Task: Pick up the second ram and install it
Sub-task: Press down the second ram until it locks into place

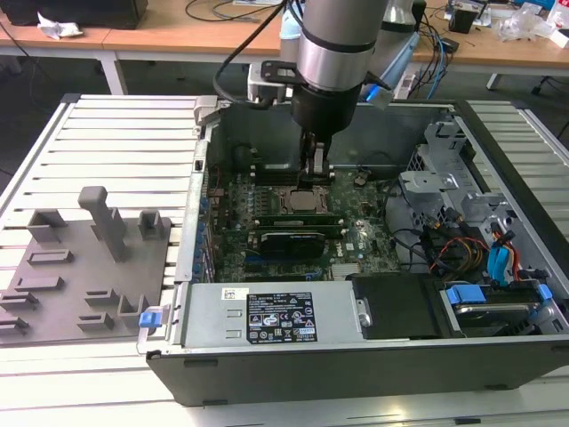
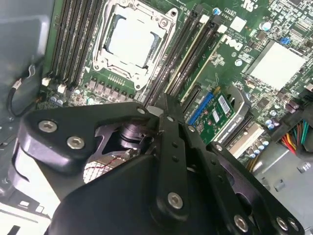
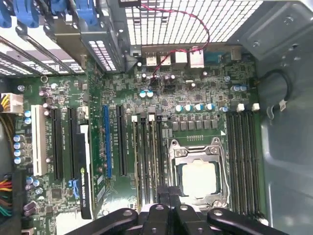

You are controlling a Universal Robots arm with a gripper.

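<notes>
My gripper (image 1: 317,178) reaches down into the open computer case, its fingertips pressed together just over the motherboard beside the CPU socket (image 1: 302,200). In both wrist views the gripper (image 2: 164,105) (image 3: 168,196) is shut, with no stick visible between the fingers. Its tips hover near the middle of the black memory slots next to the socket (image 3: 198,178). Two thin green rams stand on edge in those slots, seen as two green strips (image 1: 293,216) between the socket and the graphics card. The fingertips do not touch them.
A grey plastic tray (image 1: 80,267) with pockets lies on the slatted table at the exterior view's left. Inside the case, a graphics card (image 1: 289,242) lies near the slots. A drive cage with coloured cables (image 1: 480,240) fills the exterior view's right. More black slots (image 3: 242,156) flank the socket's other side.
</notes>
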